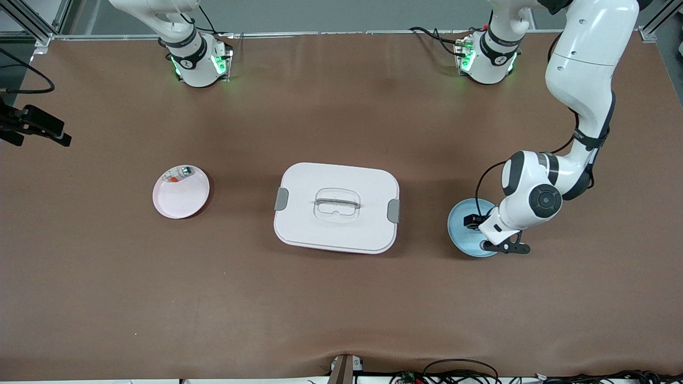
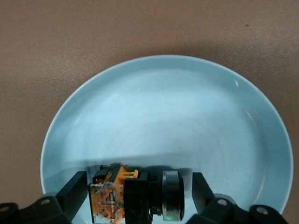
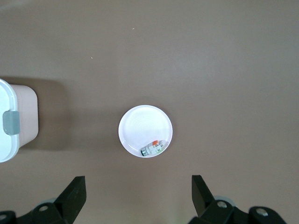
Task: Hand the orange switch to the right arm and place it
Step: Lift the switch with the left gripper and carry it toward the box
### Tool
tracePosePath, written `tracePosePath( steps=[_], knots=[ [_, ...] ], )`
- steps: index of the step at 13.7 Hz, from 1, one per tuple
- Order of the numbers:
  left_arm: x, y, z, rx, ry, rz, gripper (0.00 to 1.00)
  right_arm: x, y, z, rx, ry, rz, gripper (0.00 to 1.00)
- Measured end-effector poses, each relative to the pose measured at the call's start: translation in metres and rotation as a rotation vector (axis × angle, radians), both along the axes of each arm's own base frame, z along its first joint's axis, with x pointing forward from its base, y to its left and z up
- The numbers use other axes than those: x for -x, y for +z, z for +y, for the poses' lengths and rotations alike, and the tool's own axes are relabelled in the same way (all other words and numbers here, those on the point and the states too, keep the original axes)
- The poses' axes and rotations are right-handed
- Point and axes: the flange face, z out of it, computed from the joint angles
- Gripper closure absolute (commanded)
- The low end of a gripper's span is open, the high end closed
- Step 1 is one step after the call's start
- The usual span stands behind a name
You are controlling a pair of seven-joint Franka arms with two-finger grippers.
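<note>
The orange switch (image 2: 135,198) lies on its side in the light blue plate (image 2: 163,107), near its rim, with a black body, silver ring and orange end block. My left gripper (image 2: 139,196) is low over the blue plate (image 1: 461,234) toward the left arm's end of the table. Its fingers (image 2: 77,193) stand open on either side of the switch, with a small gap at each end. In the front view the left gripper (image 1: 479,233) covers the switch. My right gripper (image 3: 138,200) is open and empty, high above the table, and at the left edge of the front view.
A white lidded box (image 1: 336,208) with grey clasps stands mid-table. A white plate (image 1: 181,200) toward the right arm's end holds a flat white part (image 1: 179,174) with red and green bits. The plate (image 3: 140,126) and the part (image 3: 153,149) also show in the right wrist view.
</note>
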Motion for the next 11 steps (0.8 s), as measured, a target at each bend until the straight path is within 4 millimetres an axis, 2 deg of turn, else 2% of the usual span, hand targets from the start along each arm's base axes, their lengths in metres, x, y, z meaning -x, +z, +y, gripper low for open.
tracePosePath(
  steps=[2,4,7,11],
  knots=[
    [-0.0001,0.0,0.0,0.0,0.0,-0.001,0.5,-0.0002,0.0,0.0042,0.0,-0.004,0.0,0.0],
    [-0.0003,0.0003,-0.0002,0.0,0.001,-0.002,0.66,-0.0002,0.0,0.0043,0.001,-0.004,0.0,0.0],
    [-0.0002,0.0003,-0.0012,0.0,0.009,-0.002,0.7,-0.0002,0.0,0.0026,0.017,-0.005,0.001,0.0],
    [-0.0006,0.0014,-0.0053,-0.006,0.096,-0.004,0.7,-0.0003,0.0001,0.0024,0.019,-0.005,0.0,0.0]
  ],
)
